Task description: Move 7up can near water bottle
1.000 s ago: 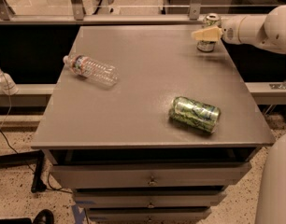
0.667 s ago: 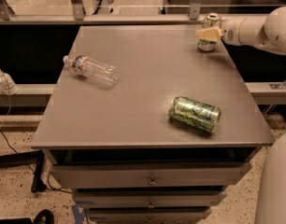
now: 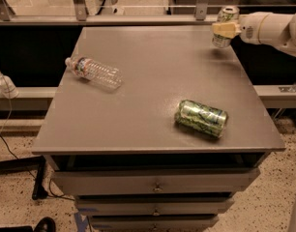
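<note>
The 7up can, whitish-green with a silver top, is upright at the far right of the grey table. My gripper reaches in from the right and is shut on the can with its pale yellow fingers around the can's middle. The can hangs a little above the table, with a faint shadow beneath it. The water bottle, clear and ribbed, lies on its side at the left of the table, far from the can.
A wider bright-green patterned can lies on its side at the front right of the table. A railing runs behind the table. Drawers sit below the front edge. A white arm link extends off the right edge.
The gripper and the 7up can have risen slightly off the table and shifted a little to the right. The bottle and the green can have not moved.
</note>
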